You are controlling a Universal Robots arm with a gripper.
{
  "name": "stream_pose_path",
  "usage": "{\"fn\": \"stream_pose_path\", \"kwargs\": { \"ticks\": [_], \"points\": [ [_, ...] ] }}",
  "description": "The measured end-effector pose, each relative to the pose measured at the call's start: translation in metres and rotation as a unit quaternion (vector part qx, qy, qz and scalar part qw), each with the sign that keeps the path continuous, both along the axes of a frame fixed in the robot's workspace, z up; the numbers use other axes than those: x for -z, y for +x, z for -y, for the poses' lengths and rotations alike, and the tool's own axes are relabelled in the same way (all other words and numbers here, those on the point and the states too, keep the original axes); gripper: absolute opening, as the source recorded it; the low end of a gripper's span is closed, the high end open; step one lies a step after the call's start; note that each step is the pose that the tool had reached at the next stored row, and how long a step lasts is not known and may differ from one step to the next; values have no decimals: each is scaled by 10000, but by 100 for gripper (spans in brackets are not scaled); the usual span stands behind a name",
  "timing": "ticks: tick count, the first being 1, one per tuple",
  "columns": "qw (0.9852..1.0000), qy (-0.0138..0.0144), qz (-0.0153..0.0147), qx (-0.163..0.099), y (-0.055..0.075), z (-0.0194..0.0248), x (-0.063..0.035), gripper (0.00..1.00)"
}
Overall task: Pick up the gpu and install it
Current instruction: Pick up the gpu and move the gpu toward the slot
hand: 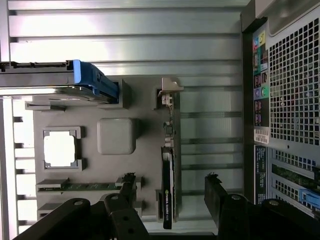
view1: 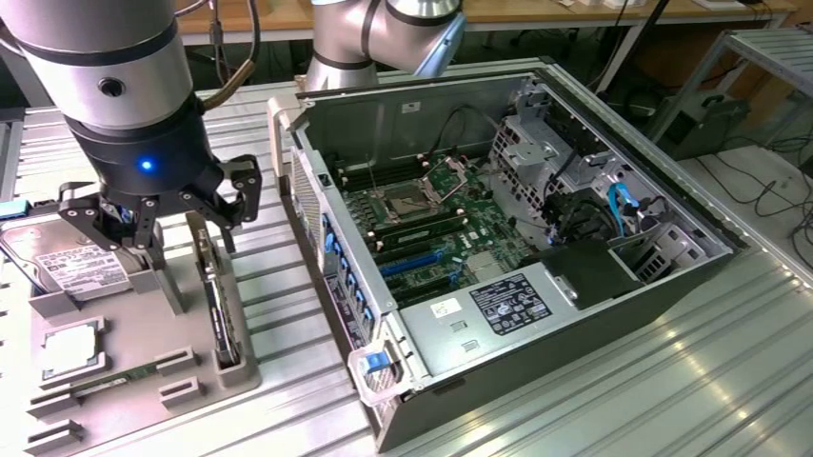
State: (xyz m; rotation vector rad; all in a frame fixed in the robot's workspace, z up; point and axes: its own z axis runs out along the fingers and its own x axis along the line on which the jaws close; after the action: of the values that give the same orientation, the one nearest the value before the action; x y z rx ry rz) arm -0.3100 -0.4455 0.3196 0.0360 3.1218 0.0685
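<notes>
Exterior view: a ribbed metal tabletop (view1: 711, 381) carries an open black-and-silver computer case (view1: 420, 105) beside a grey moulded parts tray (view1: 242, 376). The end effector (view1: 193, 249) hangs spread and empty, straddling the thin black gpu card (view1: 224, 324) standing edge-on in the tray. Pick-up seems still to come; gripping calls for fingers centred on its flat faces.

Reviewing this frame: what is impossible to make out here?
1. Exterior view: the gripper hides the gpu at its far end, so contact is unclear.
2. Wrist view: the gpu is edge-on; its faces are unseen.
3. Exterior view: hard drive label print too small, partly behind the gripper.
4. Wrist view: computer case cut off by the frame edge.
</notes>
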Motion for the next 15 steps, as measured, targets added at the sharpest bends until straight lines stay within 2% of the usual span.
{"fn": "stream_pose_path", "kwargs": {
  "ticks": [15],
  "points": [
    [10000, 0, 0, 0, 3, 0, 59, 66]
  ]
}}
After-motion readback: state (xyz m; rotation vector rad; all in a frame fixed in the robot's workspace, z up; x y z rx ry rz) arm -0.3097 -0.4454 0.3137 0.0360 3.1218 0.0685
